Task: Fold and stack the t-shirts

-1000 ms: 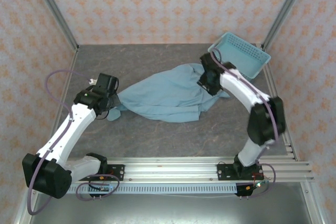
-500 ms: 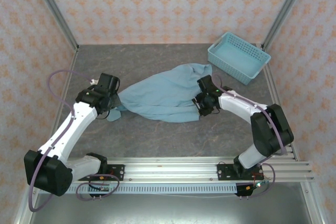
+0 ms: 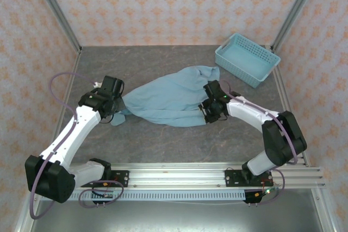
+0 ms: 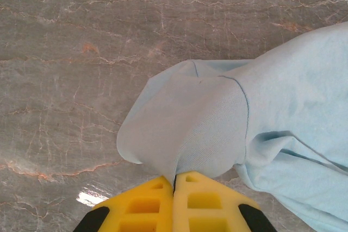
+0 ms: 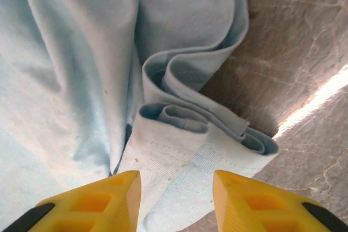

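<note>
The t-shirt (image 3: pixel 168 99) is a plain light teal-blue, with stitching in the same shade. Under it, the table (image 3: pixel 163 139) is grey-brown stone with pale veins and a few orange streaks. The basket (image 3: pixel 236 71), right of the t-shirt, is light blue with a dotted lattice. The walls (image 3: pixel 179 4) behind the t-shirt are cream with an orange floral repeat. The left gripper (image 4: pixel 174 180) and right gripper (image 5: pixel 174 176) are yellow with black. The left arm (image 3: pixel 70 134) and right arm (image 3: pixel 250 110) are white and black.

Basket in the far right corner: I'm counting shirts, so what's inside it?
The basket has a bare pale blue floor, no cloth showing. A strip behind its near wall is hidden from the top camera.
</note>
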Controlling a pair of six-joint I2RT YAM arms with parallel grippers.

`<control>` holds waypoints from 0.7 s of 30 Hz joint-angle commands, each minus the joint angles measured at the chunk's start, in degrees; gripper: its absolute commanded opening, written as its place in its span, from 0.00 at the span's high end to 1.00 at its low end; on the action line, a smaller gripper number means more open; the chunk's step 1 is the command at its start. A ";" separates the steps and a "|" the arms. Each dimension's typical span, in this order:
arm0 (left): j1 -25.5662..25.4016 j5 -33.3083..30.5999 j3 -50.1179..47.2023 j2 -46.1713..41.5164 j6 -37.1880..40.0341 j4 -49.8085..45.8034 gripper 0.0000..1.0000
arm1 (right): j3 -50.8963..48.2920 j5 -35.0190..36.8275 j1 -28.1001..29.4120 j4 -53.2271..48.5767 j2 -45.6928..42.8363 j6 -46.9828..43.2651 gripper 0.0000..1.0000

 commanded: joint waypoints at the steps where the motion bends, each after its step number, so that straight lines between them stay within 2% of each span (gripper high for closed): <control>1: -0.68 -0.56 1.28 0.22 -0.02 0.12 1.00 | -0.60 0.72 0.25 1.58 1.47 1.33 0.65; 10: -0.66 -0.52 1.42 0.05 -0.03 0.02 1.00 | 1.85 1.64 0.33 2.06 5.65 1.19 0.65; 17: -0.73 -0.65 2.07 -0.03 -0.09 -0.22 1.00 | 5.64 5.64 0.25 -0.74 5.30 -0.69 0.91; 21: -0.74 -0.74 2.45 -0.21 -0.11 -0.30 1.00 | 8.35 7.41 0.17 -4.88 2.89 -2.27 0.99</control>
